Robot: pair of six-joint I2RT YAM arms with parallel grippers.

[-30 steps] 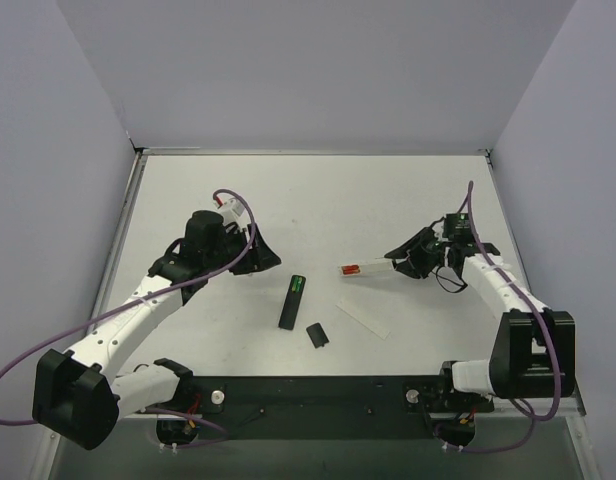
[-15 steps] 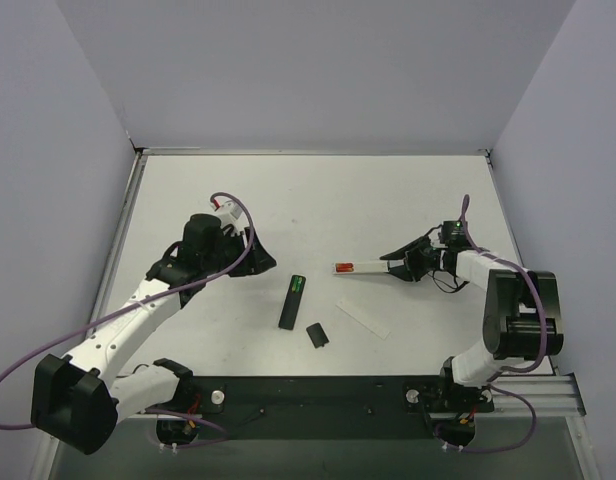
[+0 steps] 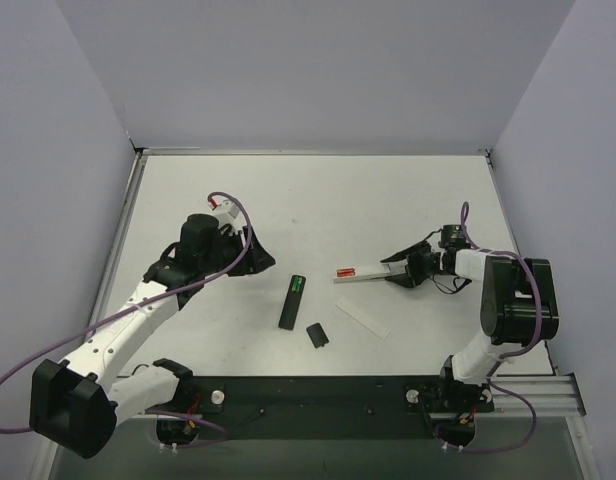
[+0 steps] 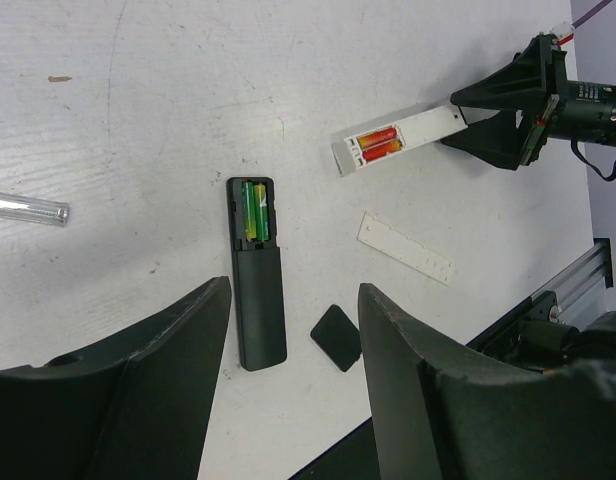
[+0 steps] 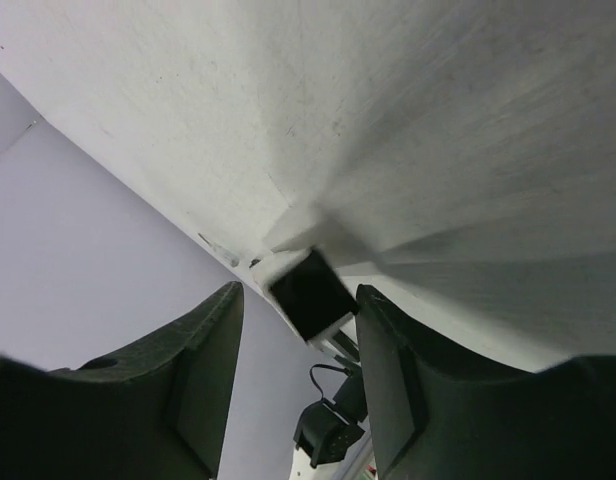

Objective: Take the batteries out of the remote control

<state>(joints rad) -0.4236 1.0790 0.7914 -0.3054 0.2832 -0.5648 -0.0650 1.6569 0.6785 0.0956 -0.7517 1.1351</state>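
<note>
Although the white stick (image 4: 398, 135) enters the right claw (image 4: 460, 118), contact is unclear.

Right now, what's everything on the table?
slim black rectangular remote control: one, black, in the middle
green-wrapped batteries: two, green, in its open slot
small squarish black cover: one, black, beside it
long white remote: one, white, right side
red-orange batteries: two, inside the white remote
flat white strip: one, white, near the cover
clear tube: one, see-through, far left in wrist view
left gripper: one, black, open
right gripper: one, black, opening around white remote
</note>
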